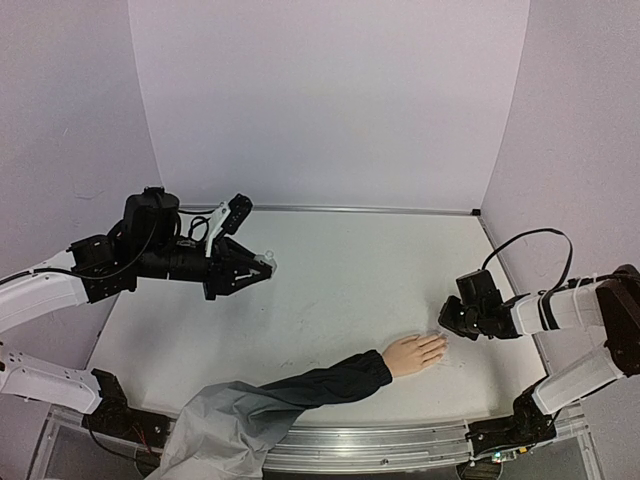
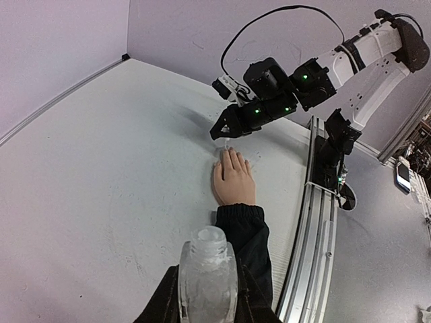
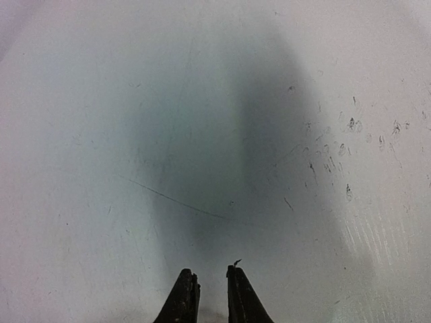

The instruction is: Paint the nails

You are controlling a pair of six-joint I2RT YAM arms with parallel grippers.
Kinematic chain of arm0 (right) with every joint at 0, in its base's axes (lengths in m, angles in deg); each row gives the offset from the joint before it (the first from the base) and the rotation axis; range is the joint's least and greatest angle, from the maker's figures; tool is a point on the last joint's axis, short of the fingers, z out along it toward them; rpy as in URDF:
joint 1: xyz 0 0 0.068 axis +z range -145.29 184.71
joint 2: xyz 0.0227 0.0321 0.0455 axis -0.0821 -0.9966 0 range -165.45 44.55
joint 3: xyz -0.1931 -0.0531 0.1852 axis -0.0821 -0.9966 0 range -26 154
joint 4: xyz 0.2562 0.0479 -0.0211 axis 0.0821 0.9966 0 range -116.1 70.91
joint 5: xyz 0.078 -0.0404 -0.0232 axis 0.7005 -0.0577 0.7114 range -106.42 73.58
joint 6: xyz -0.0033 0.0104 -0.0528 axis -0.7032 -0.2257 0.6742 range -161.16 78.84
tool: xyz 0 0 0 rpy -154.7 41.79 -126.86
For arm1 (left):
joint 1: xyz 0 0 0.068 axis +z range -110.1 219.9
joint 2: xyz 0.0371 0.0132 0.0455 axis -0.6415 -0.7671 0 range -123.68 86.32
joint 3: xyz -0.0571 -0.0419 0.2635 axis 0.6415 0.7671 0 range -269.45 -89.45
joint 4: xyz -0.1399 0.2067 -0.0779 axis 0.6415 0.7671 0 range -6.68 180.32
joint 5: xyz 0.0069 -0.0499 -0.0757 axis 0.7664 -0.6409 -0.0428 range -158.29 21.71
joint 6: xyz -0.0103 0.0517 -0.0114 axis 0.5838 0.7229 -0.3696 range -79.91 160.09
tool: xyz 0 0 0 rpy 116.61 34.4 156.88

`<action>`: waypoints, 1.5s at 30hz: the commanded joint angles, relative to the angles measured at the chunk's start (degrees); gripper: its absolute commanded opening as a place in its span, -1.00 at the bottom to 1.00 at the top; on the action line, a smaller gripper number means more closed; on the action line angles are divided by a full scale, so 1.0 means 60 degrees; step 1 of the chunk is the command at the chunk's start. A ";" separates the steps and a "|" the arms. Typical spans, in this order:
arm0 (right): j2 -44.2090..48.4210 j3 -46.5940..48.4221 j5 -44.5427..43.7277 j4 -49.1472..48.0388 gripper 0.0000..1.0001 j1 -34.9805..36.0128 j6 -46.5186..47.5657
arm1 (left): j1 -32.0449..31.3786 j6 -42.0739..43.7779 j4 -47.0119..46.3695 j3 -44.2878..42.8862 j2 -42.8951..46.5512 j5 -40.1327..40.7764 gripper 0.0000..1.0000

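Lying palm down near the front edge of the table (image 1: 340,270) in the overhead view, the mannequin hand (image 1: 412,354) pointed its fingers to the right, with a dark navy sleeve (image 1: 325,384) trailing back to a heap of grey fabric (image 1: 225,430). The nails (image 1: 440,344) sat at the fingertips, skin-toned and barely told from the fingers. The right gripper (image 1: 446,322) hovered just beside those fingertips, low over the table. The left gripper (image 1: 256,268) was raised well apart on the left side, clamped on a small clear bottle (image 1: 265,264). From the left wrist camera, the bottle (image 2: 207,276) filled the bottom of the picture, upright between the jaws. Beyond it lay the sleeve (image 2: 246,232) and the mannequin hand (image 2: 234,183). The right gripper (image 2: 222,132) pointed down just past the nails (image 2: 229,153); a thin pale sliver seemed to hang from its tip, though it was too small to name. From the right wrist camera, only the scuffed table (image 3: 135,134) and a broad shadow showed ahead. The right gripper (image 3: 209,274) had its two dark fingers (image 3: 183,299) drawn narrow, with a slim gap between them. Whether anything thin was pinched there, I could not tell. No nails appeared in that view.
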 commanded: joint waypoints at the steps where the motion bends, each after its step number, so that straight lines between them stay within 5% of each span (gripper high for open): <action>1: -0.0092 0.0164 -0.0351 -0.0013 -1.00 -0.0027 -0.0058 | 0.0018 0.0195 -0.0273 -0.0601 -0.0003 0.0065 -1.00; 34: 0.0596 0.0268 -0.1177 0.0478 -1.00 -0.0073 -0.0249 | 0.0010 0.0372 -0.0210 -0.0645 0.0000 0.0042 -1.00; 45: 0.1210 0.0022 0.0008 0.0674 -1.00 -0.0049 0.0338 | 0.0019 0.0297 -0.0195 -0.0569 0.0255 0.0042 -1.00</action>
